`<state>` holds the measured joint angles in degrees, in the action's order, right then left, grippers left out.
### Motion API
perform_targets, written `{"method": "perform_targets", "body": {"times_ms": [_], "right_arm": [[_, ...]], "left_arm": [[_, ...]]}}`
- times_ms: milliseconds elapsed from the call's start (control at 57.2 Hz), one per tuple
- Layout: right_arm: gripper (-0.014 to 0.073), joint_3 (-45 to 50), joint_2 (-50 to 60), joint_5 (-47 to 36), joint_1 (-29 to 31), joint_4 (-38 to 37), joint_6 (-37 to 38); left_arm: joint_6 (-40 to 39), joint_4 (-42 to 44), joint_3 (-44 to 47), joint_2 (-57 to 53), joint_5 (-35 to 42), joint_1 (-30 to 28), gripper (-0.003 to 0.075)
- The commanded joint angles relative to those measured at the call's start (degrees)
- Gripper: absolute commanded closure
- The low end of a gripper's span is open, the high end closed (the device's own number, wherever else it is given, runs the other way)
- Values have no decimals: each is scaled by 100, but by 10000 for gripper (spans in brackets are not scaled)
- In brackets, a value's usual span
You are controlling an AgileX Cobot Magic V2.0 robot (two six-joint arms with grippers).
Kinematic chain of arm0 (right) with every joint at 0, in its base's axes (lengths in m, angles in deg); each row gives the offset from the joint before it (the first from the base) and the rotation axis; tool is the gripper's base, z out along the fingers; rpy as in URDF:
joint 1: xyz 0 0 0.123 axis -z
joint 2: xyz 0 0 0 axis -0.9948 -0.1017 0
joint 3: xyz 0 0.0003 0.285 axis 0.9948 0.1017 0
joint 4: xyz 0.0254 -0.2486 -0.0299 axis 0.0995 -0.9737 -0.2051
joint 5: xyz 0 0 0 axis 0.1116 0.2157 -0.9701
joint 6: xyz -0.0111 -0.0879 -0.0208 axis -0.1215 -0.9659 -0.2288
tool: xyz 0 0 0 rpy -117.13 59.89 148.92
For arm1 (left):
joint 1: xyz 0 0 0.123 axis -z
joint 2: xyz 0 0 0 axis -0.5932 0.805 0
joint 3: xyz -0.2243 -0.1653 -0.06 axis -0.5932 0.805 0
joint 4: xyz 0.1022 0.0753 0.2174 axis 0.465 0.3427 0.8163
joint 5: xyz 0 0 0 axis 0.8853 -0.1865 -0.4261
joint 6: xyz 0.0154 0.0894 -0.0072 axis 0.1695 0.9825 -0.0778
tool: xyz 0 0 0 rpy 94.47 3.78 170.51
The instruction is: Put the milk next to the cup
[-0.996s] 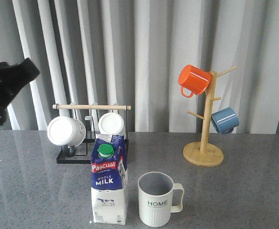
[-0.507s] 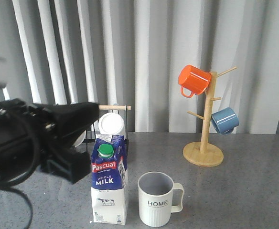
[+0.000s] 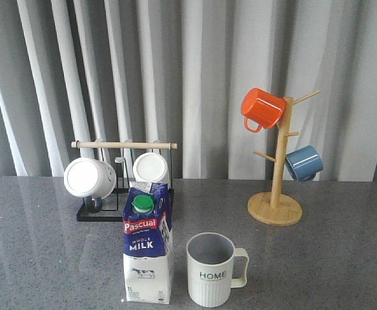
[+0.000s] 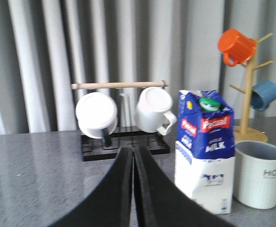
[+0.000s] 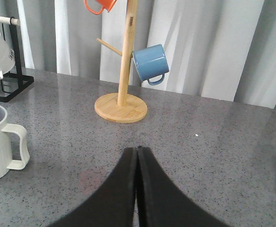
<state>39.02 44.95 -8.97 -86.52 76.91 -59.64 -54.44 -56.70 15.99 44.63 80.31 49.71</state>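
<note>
Milk [image 3: 147, 244] stands upright lower center of the front view, just left of the cup [image 3: 212, 268], small gap btwn them, both on the grey tabletop [image 3: 330, 258]. Cup's grey inside looks empty, handle pointing right. Carton reads "Pascual" in red, "WHOLE MILK" + "1L", green cap on. Cup says "HOME". Two white mugs [image 3: 89, 177] hang on the black rack w/ wooden bar behind. Orange mug [image 3: 262, 108] and blue mug [image 3: 303, 163] on the wooden tree, right side. Left tool [image 4: 133, 156] and right tool [image 5: 137, 153] both closed, holding nothing.
</note>
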Motion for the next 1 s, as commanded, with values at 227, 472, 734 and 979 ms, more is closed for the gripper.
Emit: {"method": "perform_targets", "body": {"times_ms": [227,472,734,979], "right_arm": [[599,-157,18,-414,37,-54,-41],[599,-157,18,-414,37,-54,-41],[599,-157,18,-414,37,-54,-41],[599,-157,18,-414,37,-54,-41]], "left_arm": [[-521,690,1287,-2011,47,-699,728],[-737,751,1436,-2610,-665,-747,728],[-730,733,1436,-2617,-765,-893,728],[-739,733,1436,-2617,-883,-892,728]]}}
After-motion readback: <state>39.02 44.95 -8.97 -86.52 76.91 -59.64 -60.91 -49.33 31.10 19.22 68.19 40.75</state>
